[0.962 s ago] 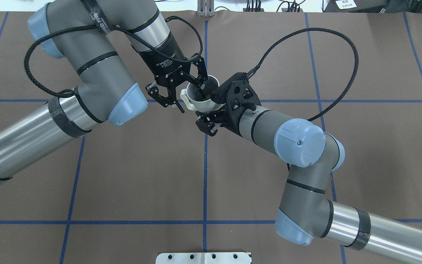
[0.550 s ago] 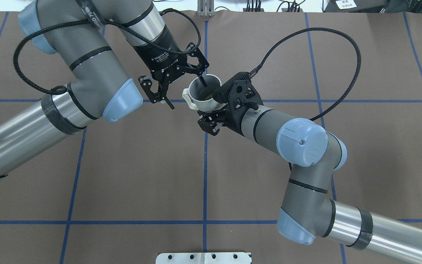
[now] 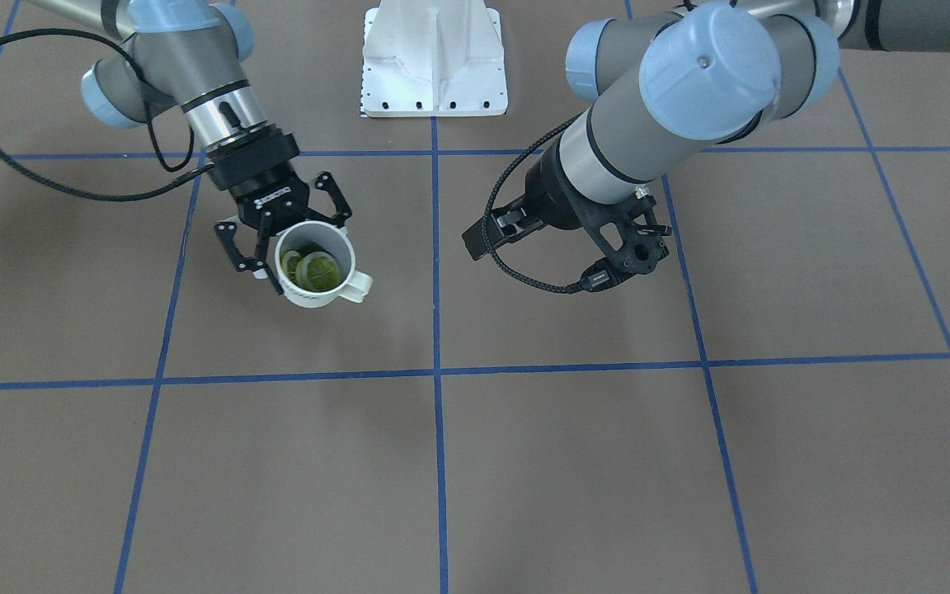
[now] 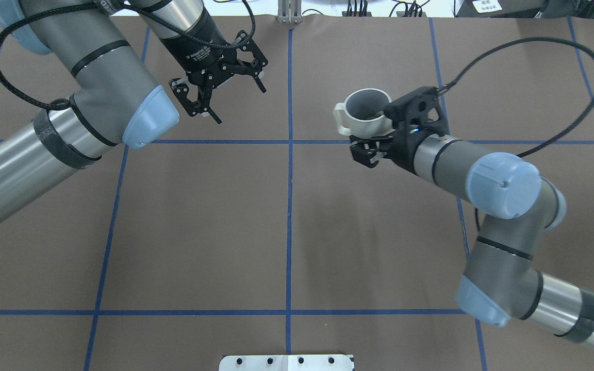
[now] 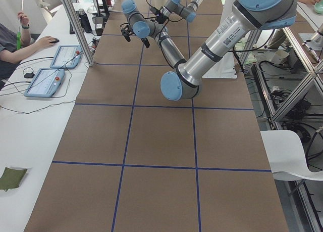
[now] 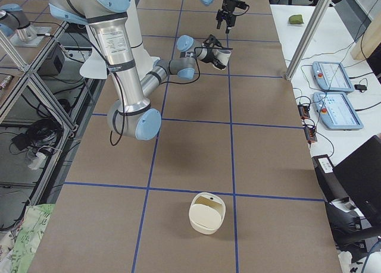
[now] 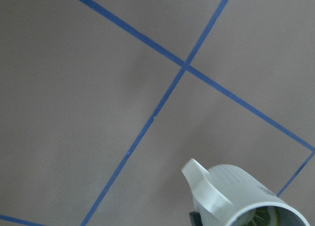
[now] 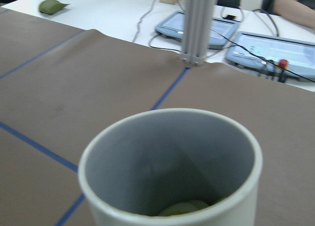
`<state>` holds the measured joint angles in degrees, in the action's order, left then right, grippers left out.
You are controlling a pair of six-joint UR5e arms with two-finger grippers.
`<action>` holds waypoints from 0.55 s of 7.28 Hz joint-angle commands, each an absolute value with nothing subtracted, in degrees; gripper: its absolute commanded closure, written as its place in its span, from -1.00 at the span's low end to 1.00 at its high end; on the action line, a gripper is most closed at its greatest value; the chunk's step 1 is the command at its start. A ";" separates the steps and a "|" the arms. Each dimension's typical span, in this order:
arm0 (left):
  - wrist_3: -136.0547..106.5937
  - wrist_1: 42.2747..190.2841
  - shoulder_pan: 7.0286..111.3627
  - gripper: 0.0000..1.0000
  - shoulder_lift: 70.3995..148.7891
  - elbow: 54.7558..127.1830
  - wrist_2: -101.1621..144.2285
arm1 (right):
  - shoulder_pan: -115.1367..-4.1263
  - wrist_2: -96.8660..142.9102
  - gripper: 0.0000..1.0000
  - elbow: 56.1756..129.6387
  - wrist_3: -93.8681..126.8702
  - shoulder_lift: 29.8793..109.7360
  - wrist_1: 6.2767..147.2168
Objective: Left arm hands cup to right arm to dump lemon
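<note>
While the left gripper (image 4: 242, 106) hangs with its fingers spread wide and nothing between them, well left of the centre tape line on the table (image 4: 199, 216), white print on its black body reads partly "Adaptive", rest cut off. Right of that line the cup (image 4: 364, 105) is off the surface, mouth up, gripped on its side by the right gripper (image 3: 281, 235), fingers clamped against the white wall; handle (image 4: 339, 116) sticks out toward the centre line. Overhead shows only grey inside the cup, with the wrist camera mount covering part of the rim. The front-facing view looks into the mouth and shows the lemon (image 3: 316, 270) at the bottom, yellow-green with slice lines. Right wrist view shows just a pale sliver of it under the near rim, plus two tablets and a green pouch on the white bench beyond. Left wrist view catches the cup at bottom right, handle up-left; dark marks on its side too small to read. The exterior right view shows a cream container (image 6: 206, 212) on the near table. Exterior left shows a person's arm at the bench.
</note>
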<state>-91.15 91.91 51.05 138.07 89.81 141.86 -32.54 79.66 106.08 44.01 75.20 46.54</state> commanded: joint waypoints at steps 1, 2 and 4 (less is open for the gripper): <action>-90.70 91.93 51.24 -1.00 137.37 89.65 140.89 | -38.81 80.24 0.90 109.85 49.21 86.70 44.05; -90.70 91.93 51.76 -1.00 136.94 89.82 140.80 | -40.94 80.68 0.90 109.95 48.78 92.66 38.46; -88.79 91.85 52.29 -1.00 135.28 90.44 137.92 | -49.34 88.98 0.90 109.86 48.69 104.09 26.84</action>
